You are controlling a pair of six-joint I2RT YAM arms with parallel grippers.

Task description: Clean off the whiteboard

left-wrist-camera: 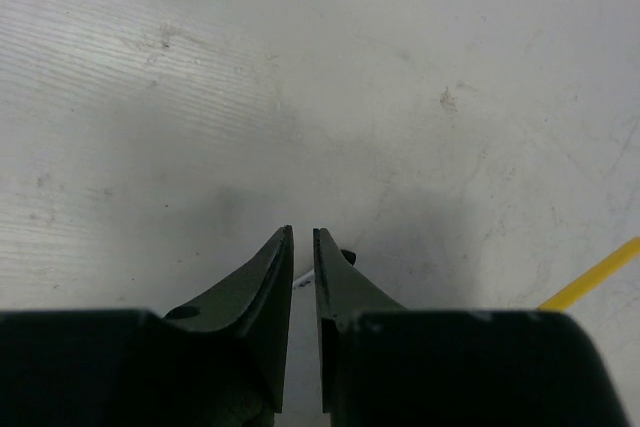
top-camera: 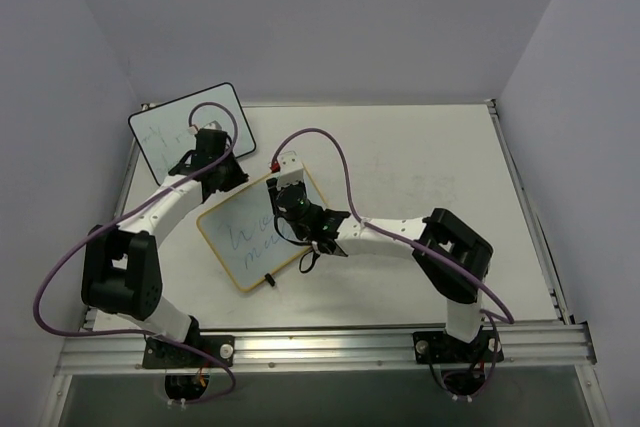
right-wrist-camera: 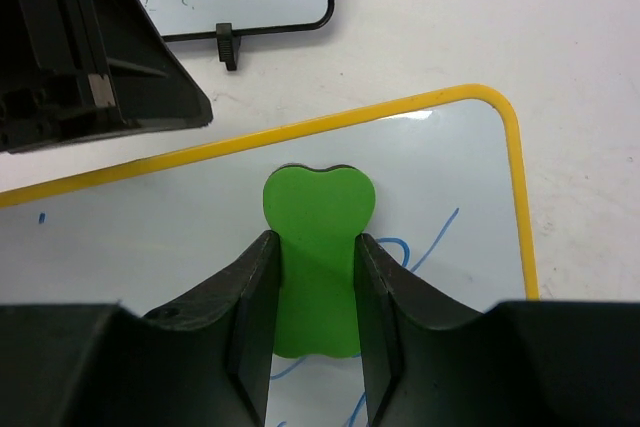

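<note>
One green eraser (right-wrist-camera: 316,237), clamped in the right jaws, likely needed flat pressure on the whiteboard (right-wrist-camera: 170,237); left jaws stood nearly shut, empty.

1. A white table (top-camera: 430,167) fills the middle, its top scuffed and smudged with faint grey marks.
2. A plain, pale back wall (top-camera: 320,17) rises behind it.
3. The left wall (top-camera: 50,147) and right wall (top-camera: 590,97) close it in.
4. A ribbed metal rail (top-camera: 330,347) runs along the near edge.
5. The light is soft and even, and the shadows are faint.
</note>
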